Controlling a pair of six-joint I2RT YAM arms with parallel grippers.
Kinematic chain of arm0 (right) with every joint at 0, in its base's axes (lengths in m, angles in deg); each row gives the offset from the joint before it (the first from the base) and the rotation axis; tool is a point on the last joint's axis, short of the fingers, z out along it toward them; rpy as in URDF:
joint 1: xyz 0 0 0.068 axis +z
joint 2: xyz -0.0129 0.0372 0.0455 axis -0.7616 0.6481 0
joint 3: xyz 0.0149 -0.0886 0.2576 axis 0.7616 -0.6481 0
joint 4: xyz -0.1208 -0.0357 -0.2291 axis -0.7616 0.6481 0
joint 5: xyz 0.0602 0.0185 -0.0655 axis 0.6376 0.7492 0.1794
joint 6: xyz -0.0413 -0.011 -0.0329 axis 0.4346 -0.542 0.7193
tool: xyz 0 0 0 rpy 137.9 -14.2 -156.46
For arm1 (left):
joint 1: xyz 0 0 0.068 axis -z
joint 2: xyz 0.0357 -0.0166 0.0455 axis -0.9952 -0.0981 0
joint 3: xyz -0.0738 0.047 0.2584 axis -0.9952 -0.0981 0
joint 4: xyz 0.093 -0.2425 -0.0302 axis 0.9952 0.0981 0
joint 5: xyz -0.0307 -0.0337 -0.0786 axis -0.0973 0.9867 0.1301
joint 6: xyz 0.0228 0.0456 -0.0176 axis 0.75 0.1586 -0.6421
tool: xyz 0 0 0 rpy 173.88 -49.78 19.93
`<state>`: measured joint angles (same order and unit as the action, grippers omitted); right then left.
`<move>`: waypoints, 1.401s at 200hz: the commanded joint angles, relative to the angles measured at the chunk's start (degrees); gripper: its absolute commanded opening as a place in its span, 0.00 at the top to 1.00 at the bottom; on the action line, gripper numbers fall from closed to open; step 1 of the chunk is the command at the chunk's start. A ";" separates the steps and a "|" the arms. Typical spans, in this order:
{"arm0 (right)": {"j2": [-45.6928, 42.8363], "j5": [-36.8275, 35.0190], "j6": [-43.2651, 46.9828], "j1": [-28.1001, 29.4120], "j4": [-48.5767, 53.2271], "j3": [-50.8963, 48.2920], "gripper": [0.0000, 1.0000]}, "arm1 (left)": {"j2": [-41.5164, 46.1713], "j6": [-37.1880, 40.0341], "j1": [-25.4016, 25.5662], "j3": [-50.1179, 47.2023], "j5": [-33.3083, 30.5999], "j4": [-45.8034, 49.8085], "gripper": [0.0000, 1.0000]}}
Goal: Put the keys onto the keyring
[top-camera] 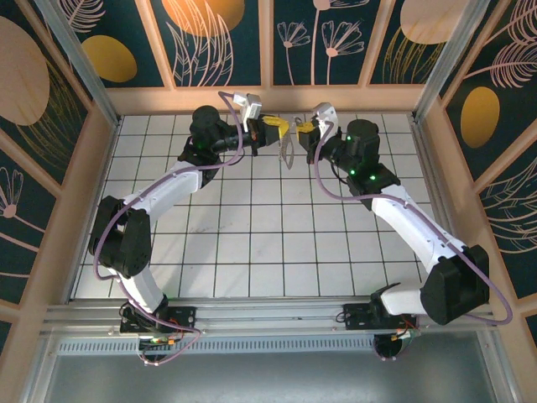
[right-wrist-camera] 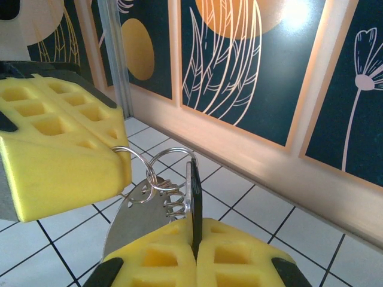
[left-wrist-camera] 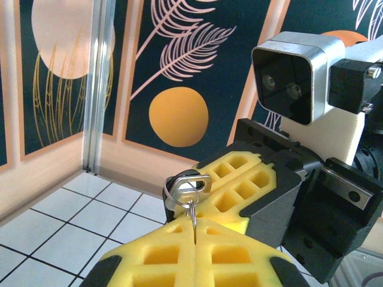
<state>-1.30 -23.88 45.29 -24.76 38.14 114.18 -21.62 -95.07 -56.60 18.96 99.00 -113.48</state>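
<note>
Left end effector pinches the keyring mid-frame; right end effector clamps a dark key touching it, a flat grey tag dangling below. Uneven pulling could slip either grip, dropping everything.

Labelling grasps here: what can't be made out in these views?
Left wrist: thin silvery metal keyring, lower part buried between left gripper fingers.
Right wrist: dark edge-on key, lower end hidden in right gripper; threading unclear.
Top external: dangling flat grey tag too small, blurred.
</note>
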 commanded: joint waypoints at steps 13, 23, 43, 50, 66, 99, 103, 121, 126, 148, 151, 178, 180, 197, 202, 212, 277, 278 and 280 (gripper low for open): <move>1.74 -3.63 -1.85 -1.52 0.31 5.21 1.00 | -0.19 -0.90 0.27 0.17 0.63 -1.74 0.87; 2.44 -3.97 -1.73 -1.61 0.77 5.71 1.00 | 0.04 -1.17 0.27 -0.11 0.02 -2.09 0.79; 3.29 -4.15 -1.83 -2.05 1.16 5.88 1.00 | 0.94 -1.26 0.27 -1.21 -1.41 -2.70 0.67; 3.35 -4.30 -1.81 -2.22 1.20 5.78 1.00 | 1.28 -1.08 0.26 -1.72 -1.85 -2.89 0.64; 3.62 -4.43 -1.91 -2.68 1.44 5.47 1.00 | 2.87 -0.84 0.27 -2.73 -3.10 -2.93 0.59; 4.30 -5.05 -2.00 -3.63 1.60 4.77 1.00 | 5.41 -0.66 0.18 -5.40 -6.66 -3.34 0.54; 4.56 -5.07 -2.00 -3.71 1.58 4.74 1.00 | 5.76 -0.69 0.18 -5.84 -7.46 -3.40 0.53; 5.70 -5.29 -1.78 -3.95 1.88 4.87 1.00 | 7.61 -0.65 0.09 -7.98 -11.37 -3.85 0.48; 6.14 -5.41 -1.74 -4.08 2.01 4.97 1.00 | 8.20 -0.66 0.01 -8.66 -12.55 -4.02 0.46; 8.54 -5.30 -1.74 -4.03 2.00 5.48 1.00 | 10.81 -1.00 -0.58 -11.63 -17.59 -4.44 0.37; 8.87 -5.21 -1.82 -4.03 2.06 5.56 1.00 | 11.19 -1.02 -0.65 -11.97 -18.06 -4.41 0.35; 12.31 -4.08 -2.59 -3.90 1.55 6.16 1.00 | 14.99 -2.07 -1.53 -15.28 -22.57 -4.14 0.23; 12.60 -3.99 -2.68 -3.85 1.50 6.20 1.00 | 15.35 -2.05 -1.57 -15.54 -22.93 -4.14 0.22; 14.89 -3.52 -3.29 -3.65 0.68 6.67 1.00 | 17.86 -1.87 -1.92 -17.60 -25.32 -3.91 0.05; 15.69 -3.41 -3.39 -3.51 0.54 6.94 1.00 | 18.53 -1.83 -1.99 -18.11 -26.01 -3.72 0.02; 17.54 -3.23 -3.81 -3.40 0.23 7.75 1.00 | 19.56 -1.73 -2.15 -19.02 -27.27 -3.53 0.01; 33.30 -1.31 -4.60 -1.43 1.52 22.63 1.00 | 22.85 -2.21 -3.32 -23.88 -31.08 -2.83 0.01; 33.56 -1.30 -4.57 -1.45 1.57 22.86 1.00 | 22.88 -2.19 -3.33 -23.92 -31.08 -2.83 0.01; 34.01 -1.23 -4.60 -1.37 1.79 23.34 1.00 | 22.96 -2.19 -3.33 -23.99 -31.08 -2.84 0.01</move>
<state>28.27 -26.92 41.24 -27.19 40.52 130.59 -0.07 -96.84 -59.33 -3.55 69.96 -115.62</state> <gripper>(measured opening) 0.045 0.988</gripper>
